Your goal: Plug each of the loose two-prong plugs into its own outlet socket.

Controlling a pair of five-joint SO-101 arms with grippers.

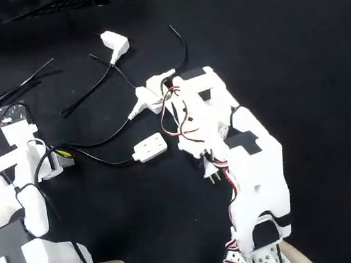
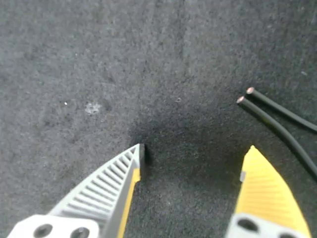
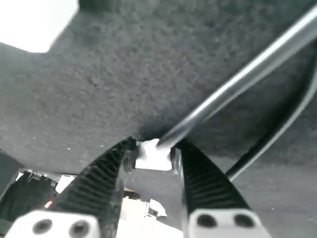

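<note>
The right hand was clamped narrow on a white two-prong plug, pinching the rear of its body, with the black cord running out from between the fingers. In the high view the plug sat at that hand's tip with its prongs pointing away from the hand. The outlet socket lay flat on the counter near the held plug but apart from it, alongside the right arm. A second plug lay loose farther out beyond the hand. The left hand was part open and held nothing. Its tips were down close to the black cloth, and two bare cord ends lay just past its yellow finger. Handling guess: the plug looked light, with a hard, smooth plastic shell, so it could twist in a two-finger pinch. The best hold is probably across the flat sides of the body behind the prongs, leaving the prongs free. The cord looked springy enough to tug the plug off line. The socket looked light and unanchored and would likely slide when pushed, so it probably needs the left hand to brace it by its side walls.
</note>
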